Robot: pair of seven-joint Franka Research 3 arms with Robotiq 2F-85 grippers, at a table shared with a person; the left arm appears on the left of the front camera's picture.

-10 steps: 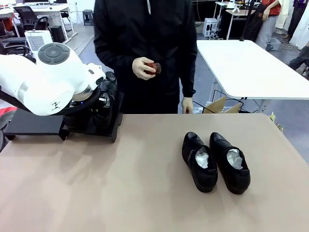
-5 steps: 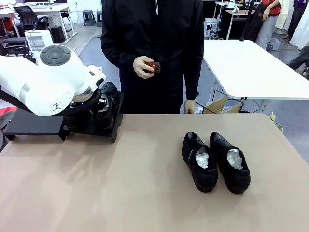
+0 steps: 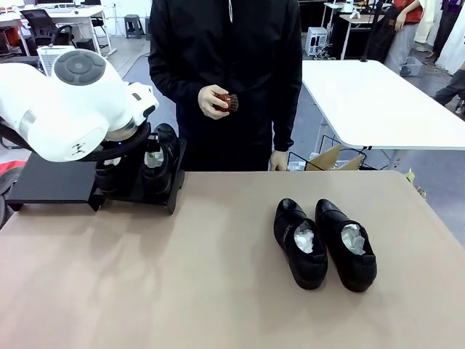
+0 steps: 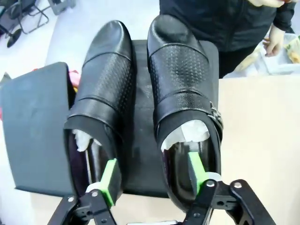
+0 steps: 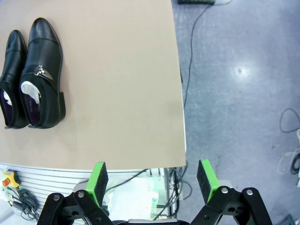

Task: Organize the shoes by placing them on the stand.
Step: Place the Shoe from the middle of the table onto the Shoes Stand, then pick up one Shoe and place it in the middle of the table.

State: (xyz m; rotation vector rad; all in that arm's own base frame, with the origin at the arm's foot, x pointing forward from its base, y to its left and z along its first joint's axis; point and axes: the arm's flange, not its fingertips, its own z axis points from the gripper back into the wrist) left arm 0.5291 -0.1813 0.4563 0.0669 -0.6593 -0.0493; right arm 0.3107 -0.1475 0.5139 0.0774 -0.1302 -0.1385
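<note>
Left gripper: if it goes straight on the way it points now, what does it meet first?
Most likely the two shoes on the stand. The open left gripper has one green pad over each shoe's opening, so the insides or the white paper come first. Depth is hard to judge.

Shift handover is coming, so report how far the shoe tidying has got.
Done: two shoes sit side by side on the stand. In hand: nothing; the left gripper hangs open over that pair, the right gripper is open and empty. Left: the other pair on the table needs to go on the stand.
</note>
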